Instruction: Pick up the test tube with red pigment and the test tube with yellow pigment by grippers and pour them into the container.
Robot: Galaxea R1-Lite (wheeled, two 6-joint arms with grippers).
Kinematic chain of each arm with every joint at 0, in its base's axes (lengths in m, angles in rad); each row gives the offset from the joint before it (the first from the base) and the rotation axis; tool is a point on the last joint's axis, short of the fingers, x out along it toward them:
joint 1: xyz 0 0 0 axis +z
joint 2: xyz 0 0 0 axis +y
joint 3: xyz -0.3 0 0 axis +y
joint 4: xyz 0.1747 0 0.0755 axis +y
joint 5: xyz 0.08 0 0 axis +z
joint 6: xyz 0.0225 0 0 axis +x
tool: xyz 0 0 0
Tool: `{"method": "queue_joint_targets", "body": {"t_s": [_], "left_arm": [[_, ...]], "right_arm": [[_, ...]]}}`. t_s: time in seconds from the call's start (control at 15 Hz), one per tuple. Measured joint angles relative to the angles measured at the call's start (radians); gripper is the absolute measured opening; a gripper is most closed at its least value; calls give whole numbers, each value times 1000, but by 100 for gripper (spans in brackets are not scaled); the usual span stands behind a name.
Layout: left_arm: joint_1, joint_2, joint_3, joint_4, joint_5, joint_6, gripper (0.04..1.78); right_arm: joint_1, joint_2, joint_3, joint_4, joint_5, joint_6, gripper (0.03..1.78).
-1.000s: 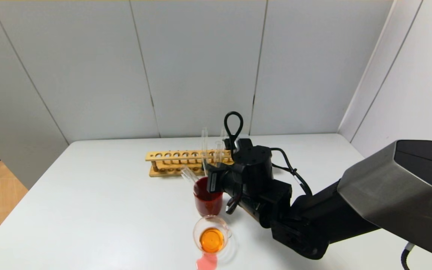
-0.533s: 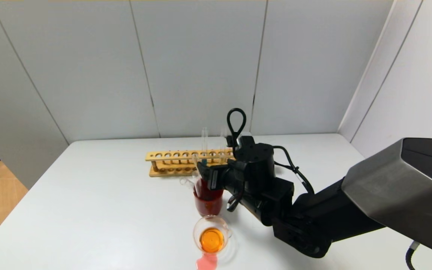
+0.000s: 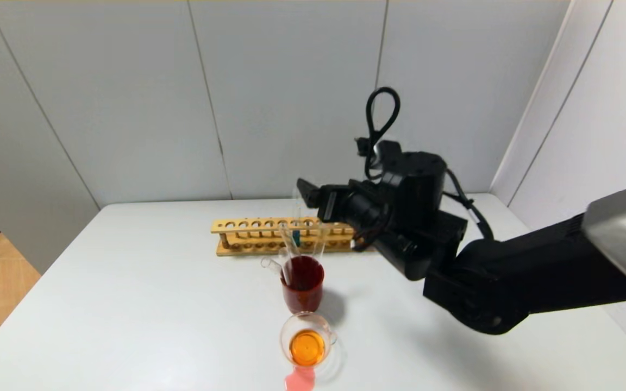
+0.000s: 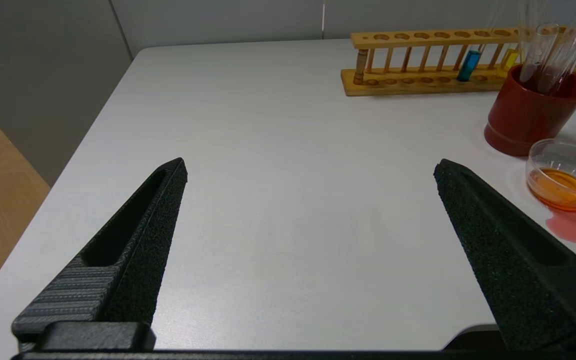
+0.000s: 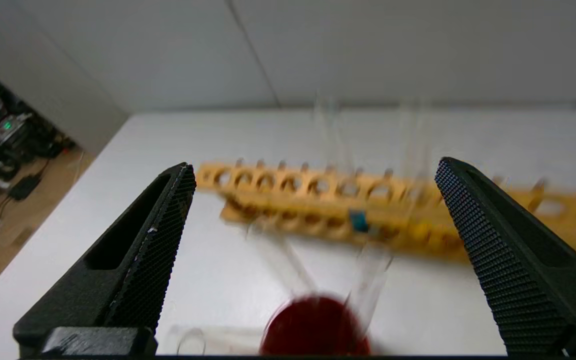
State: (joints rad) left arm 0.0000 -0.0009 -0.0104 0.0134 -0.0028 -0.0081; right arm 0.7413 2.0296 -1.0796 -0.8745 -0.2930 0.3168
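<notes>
We take the dark red cup (image 3: 302,283) as our landmark on the white worktop (image 3: 144,304). Just behind it lies a wooden test tube rack (image 3: 269,234), long side toward us, holding a tube with teal liquid (image 4: 468,65) and, beside that, the test tube with yellow pigment (image 4: 510,58), its yellow column low between the rack's rails. Several clear glass tubes (image 3: 287,251) lean inside the cup, their mouths sticking out over its rim; whether one is the red-pigment tube we cannot tell.

Just in front of the cup, almost touching it, stands the container (image 3: 306,341), a small round clear glass vessel holding orange liquid. A pink puddle (image 3: 299,379) spreads on the worktop at the container's near side.

The right tool (image 3: 313,196) hangs high above the cup, in front of the rack, jaws spread wide and holding nothing; its arm crosses the space to the cup's right. The left tool (image 4: 310,170) hovers over bare worktop well to the cup's left, jaws likewise wide apart and empty.
</notes>
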Motion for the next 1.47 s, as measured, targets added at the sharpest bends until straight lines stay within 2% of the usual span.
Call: {"method": "queue_joint_targets", "body": {"t_s": [0.33,0.47,0.6,0.73,0.93,1.07,1.27,1.4,1.47], "left_arm": [[0,0,0,0,0,0,175],[0,0,0,0,0,0,175],[0,0,0,0,0,0,175],[0,0,0,0,0,0,175],[0,0,0,0,0,0,175],[0,0,0,0,0,0,175],[0,0,0,0,0,-1,175],[0,0,0,0,0,0,175],[0,0,0,0,0,0,175]], "right_arm": [[-214,-213,-90,52,-8,-414,175],[-295,-345,-102,106,-31,-563,175],[-353,-489,-100,166,-77,-674,175],[-393,-662,-92,254,-129,-758,175],[-466,-953,-83,440,-204,-893,175],[-548,-1150,-73,591,-236,-963,175],[-632,-1424,-9,822,-253,-990,175],[-651,-1577,100,906,-263,-953,175],[-662,-1636,154,923,-274,-898,175]]}}
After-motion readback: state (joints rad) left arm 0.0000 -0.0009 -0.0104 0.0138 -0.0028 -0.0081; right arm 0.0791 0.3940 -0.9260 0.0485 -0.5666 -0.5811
